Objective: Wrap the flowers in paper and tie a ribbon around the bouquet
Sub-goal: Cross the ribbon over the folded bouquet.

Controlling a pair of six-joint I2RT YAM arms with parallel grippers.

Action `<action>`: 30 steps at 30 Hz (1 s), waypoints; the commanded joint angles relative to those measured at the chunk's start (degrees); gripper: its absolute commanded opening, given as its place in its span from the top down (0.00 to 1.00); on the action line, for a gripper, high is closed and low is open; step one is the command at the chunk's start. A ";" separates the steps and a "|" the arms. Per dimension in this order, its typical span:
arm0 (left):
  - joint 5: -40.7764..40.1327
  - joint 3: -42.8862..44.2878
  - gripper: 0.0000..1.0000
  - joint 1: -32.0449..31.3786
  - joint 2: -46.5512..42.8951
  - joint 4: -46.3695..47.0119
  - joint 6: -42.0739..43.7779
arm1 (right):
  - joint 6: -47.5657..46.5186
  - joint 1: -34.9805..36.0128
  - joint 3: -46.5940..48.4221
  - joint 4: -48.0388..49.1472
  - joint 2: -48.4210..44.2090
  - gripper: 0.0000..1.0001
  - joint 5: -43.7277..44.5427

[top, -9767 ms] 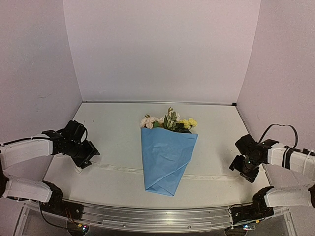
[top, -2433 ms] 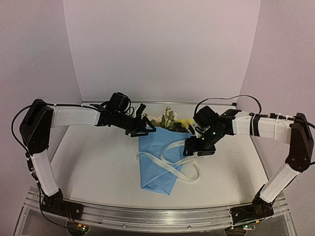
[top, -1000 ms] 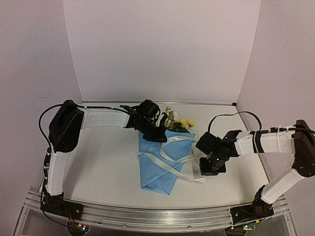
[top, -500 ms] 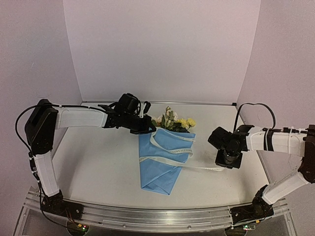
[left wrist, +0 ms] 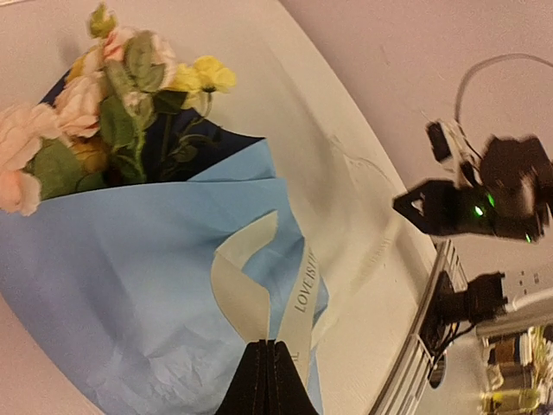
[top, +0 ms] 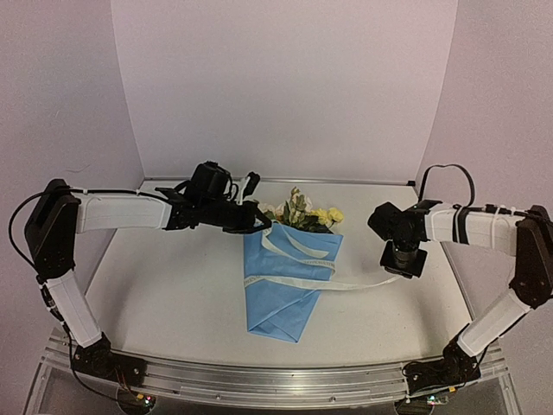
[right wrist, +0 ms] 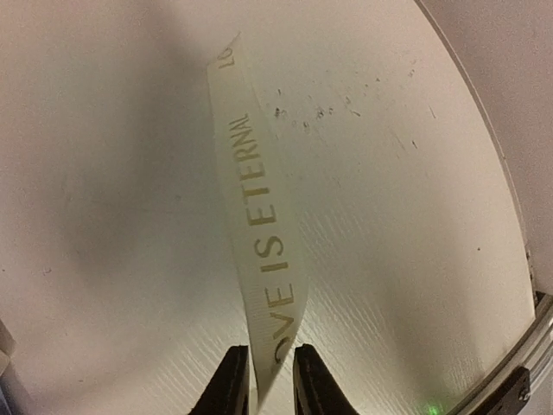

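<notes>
The bouquet lies mid-table, its light-blue paper point(top: 285, 298) a cone around the stems, with the flowers point(top: 304, 214) at the far end. The off-white lettered ribbon point(top: 302, 282) crosses the cone and runs right, lifted off the table. My left gripper point(top: 262, 224) hovers at the cone's upper left corner. In the left wrist view it point(left wrist: 268, 343) is shut on the ribbon point(left wrist: 298, 294), which loops over the paper point(left wrist: 112, 285) below the flowers point(left wrist: 130, 95). My right gripper point(top: 403, 266) is right of the cone. Its jaws point(right wrist: 270, 350) stand slightly apart with the ribbon point(right wrist: 255, 233) between them.
The white table point(top: 173, 294) is closed in by pale walls at the back and on both sides. An aluminium rail point(top: 259, 380) runs along the near edge. The right arm point(left wrist: 484, 194) shows in the left wrist view beyond the bouquet.
The right gripper has moved slightly back, the ribbon still running across the cone. The left gripper has shifted slightly left, still holding the ribbon.
</notes>
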 commanded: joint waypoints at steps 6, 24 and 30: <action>9.31 1.97 1.00 -6.94 1.19 -3.79 15.78 | -9.18 -0.15 5.90 5.82 -3.91 0.30 -13.56; 8.69 5.72 1.00 -9.62 7.12 -12.66 19.61 | -4.25 11.01 11.12 17.55 9.56 0.39 -21.35; 8.53 5.43 1.00 -9.62 7.35 -12.26 19.01 | -3.39 8.55 12.39 21.32 13.69 0.55 -22.46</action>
